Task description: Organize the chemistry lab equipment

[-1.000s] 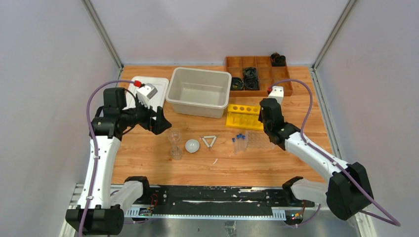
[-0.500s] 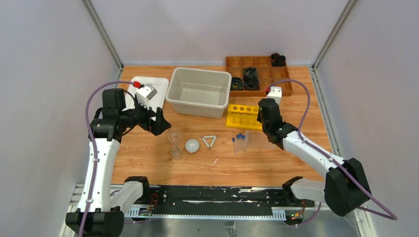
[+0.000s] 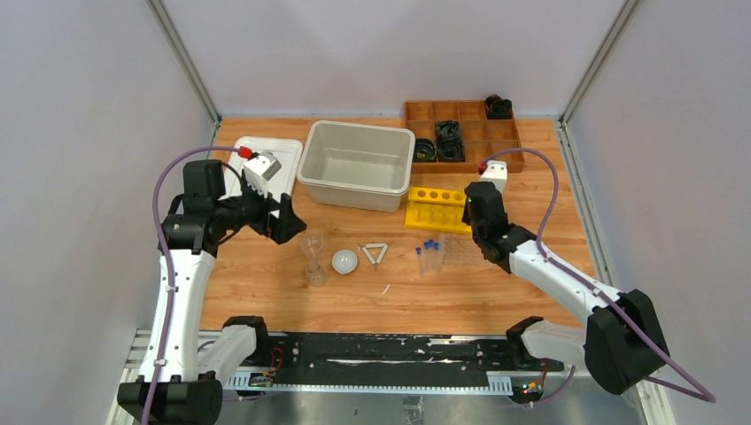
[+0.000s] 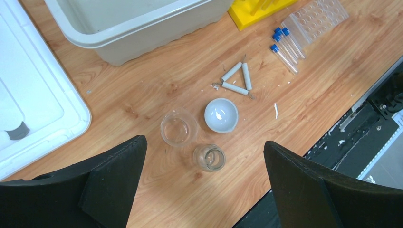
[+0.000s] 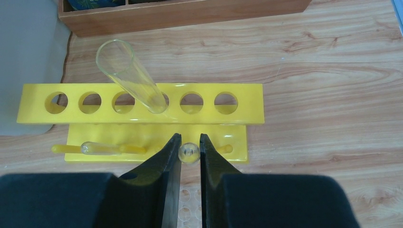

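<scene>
Right tool (image 5: 189,140) clamped on clear tube (image 5: 188,153) over edge of yellow rack (image 5: 247,111); left tool (image 4: 203,142) apart above beakers (image 4: 178,128).

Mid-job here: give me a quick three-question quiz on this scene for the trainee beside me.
1. True or false: the left gripper is shut on a small glass beaker.
2. What is the right gripper shut on? A) a thin clear glass tube; B) a white round dish; C) a white triangle frame.
3. How many holes does the top plate of the yellow plastic tube rack have?

Key: 1 false, it is open and holds nothing; 2 A; 3 six.
</scene>
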You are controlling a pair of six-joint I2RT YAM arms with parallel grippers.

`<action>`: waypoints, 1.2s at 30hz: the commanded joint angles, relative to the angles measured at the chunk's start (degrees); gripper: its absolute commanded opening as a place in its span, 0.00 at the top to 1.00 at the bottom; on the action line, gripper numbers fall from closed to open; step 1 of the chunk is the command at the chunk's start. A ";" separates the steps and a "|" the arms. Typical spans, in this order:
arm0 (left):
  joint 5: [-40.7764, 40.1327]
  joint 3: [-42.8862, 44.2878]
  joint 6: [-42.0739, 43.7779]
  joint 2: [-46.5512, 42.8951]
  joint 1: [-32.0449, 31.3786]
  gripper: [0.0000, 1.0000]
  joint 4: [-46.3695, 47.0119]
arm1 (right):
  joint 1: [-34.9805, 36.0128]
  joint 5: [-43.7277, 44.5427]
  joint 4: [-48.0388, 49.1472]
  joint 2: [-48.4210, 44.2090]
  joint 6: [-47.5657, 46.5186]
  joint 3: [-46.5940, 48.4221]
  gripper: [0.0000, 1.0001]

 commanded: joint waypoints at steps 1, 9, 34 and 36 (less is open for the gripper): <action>0.71 -0.61 0.55 -1.28 -0.13 0.00 -0.06 | -0.83 -0.05 0.28 0.22 1.54 -0.99 1.00; 0.71 -0.33 0.64 -1.23 -0.09 0.00 -0.06 | -0.87 -0.78 1.49 2.58 1.28 -0.19 1.00; 0.97 1.43 0.60 -0.50 -0.13 0.00 -0.06 | -0.85 -0.08 3.21 -1.07 1.07 -2.40 1.00; 0.97 1.72 0.47 -0.38 -0.14 0.00 -0.06 | -0.90 0.65 3.20 -2.47 0.41 -1.79 1.00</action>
